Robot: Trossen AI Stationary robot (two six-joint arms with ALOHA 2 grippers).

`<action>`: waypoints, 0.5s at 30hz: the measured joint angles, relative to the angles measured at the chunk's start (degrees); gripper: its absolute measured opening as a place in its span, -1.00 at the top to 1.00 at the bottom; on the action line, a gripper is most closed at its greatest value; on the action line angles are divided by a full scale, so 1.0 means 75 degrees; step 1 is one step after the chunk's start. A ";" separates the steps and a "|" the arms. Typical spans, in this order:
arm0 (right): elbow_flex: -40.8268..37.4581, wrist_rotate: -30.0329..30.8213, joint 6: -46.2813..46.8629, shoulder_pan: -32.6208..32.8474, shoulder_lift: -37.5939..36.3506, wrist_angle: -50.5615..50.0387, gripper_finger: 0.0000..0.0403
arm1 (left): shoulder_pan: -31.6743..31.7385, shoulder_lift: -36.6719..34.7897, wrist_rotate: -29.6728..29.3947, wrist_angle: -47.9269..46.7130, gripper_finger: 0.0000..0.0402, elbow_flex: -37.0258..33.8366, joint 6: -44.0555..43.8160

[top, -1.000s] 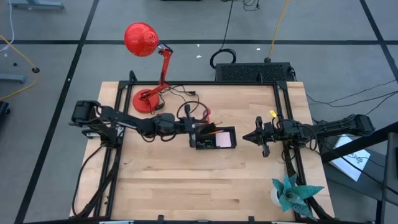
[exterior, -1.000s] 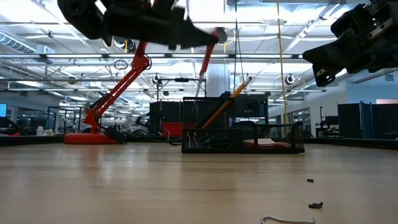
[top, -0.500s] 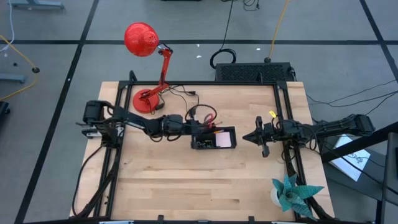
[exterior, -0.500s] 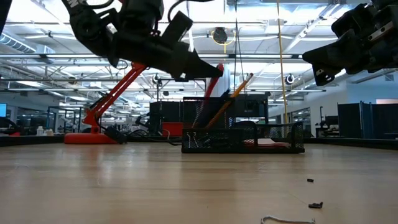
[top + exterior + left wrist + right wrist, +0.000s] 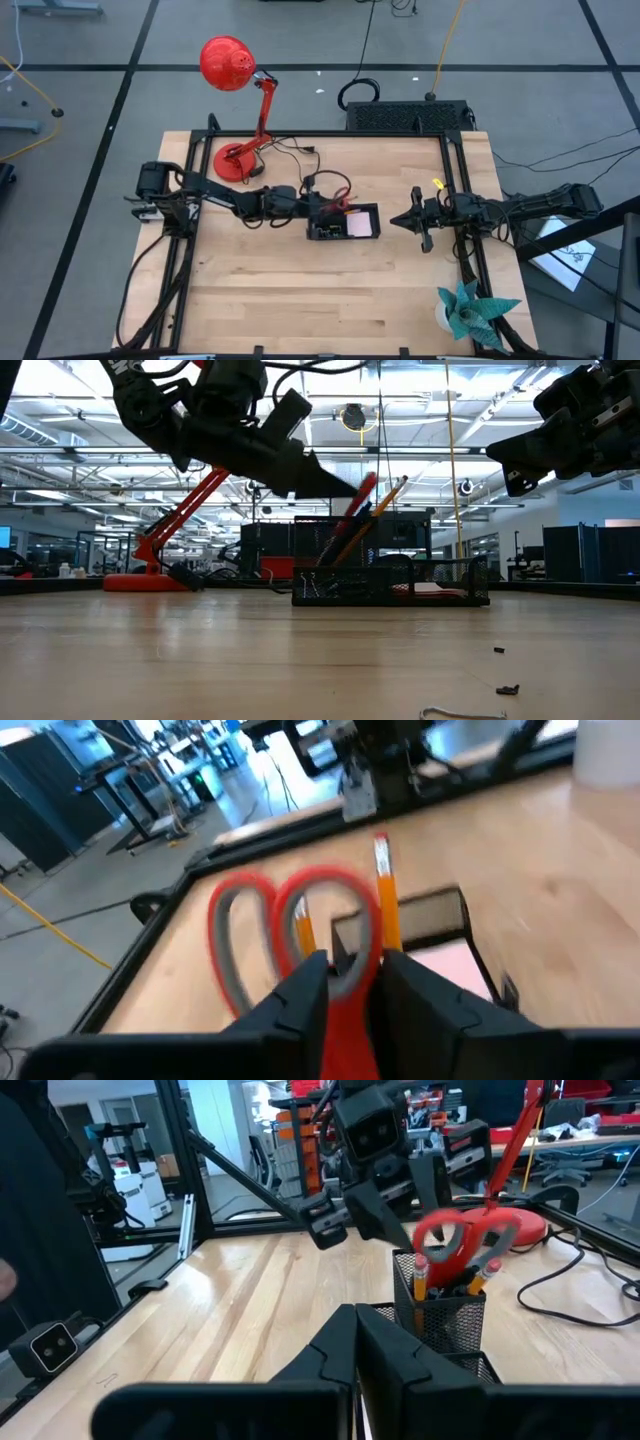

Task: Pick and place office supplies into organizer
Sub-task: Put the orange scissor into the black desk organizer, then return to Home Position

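A light wooden table [image 5: 300, 290] with a black frame along its edges. On it rest a red desk lamp [image 5: 237, 160] at the far left, a small black mesh organizer [image 5: 345, 223] near the middle, and a teal paper plant [image 5: 470, 310] at the near right corner. In the low view, tiny black clips [image 5: 508, 689] lie loose on the near wood.

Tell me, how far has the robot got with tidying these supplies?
Well along. Orange pencils already stand in the organizer, with a pink pad in its tray. The left gripper is just letting go of the red scissors in the cup. Left: small dark bits on the table. The right gripper waits alongside.
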 joint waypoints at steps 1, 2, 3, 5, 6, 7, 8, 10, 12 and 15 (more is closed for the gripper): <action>0.0000 0.0000 0.0000 0.0000 0.0000 0.0000 0.98 | 0.0000 0.0000 0.0018 -0.0130 0.44 0.0000 0.0067; -0.0001 0.0000 0.0000 0.0000 0.0000 -0.0001 0.98 | 0.0000 0.0000 0.0098 -0.0293 0.39 0.0000 0.0158; 0.0001 0.0000 0.0000 0.0000 0.0000 0.0001 0.98 | -0.0003 0.0000 0.0141 -0.0446 0.35 0.0000 0.0216; 0.0001 0.0000 0.0000 0.0000 0.0000 0.0001 0.98 | -0.0033 0.0003 0.0159 -0.0611 0.29 0.0000 0.0236; 0.0001 0.0000 0.0000 0.0000 0.0000 0.0001 0.98 | -0.0049 0.0003 0.0159 -0.0634 0.27 0.0000 0.0234; 0.0001 0.0000 0.0000 0.0000 0.0000 0.0001 0.98 | -0.0074 0.0003 0.0157 -0.0618 0.26 0.0000 0.0236; 0.0001 0.0000 0.0000 0.0000 0.0000 0.0001 0.98 | -0.0106 0.0003 0.0153 -0.0571 0.25 0.0000 0.0262; -0.0001 0.0000 0.0000 0.0002 0.0000 -0.0001 0.98 | -0.0198 -0.0005 0.0034 -0.0429 0.24 0.0019 0.0398; 0.0001 0.0001 0.0000 0.0000 0.0000 0.0000 0.98 | -0.0336 -0.0194 -0.0186 -0.0383 0.24 0.0038 0.0683; 0.0000 -0.0003 -0.0028 0.0000 0.0001 0.0001 0.98 | -0.0696 -0.0712 -0.0899 -0.0399 0.28 0.0185 0.1116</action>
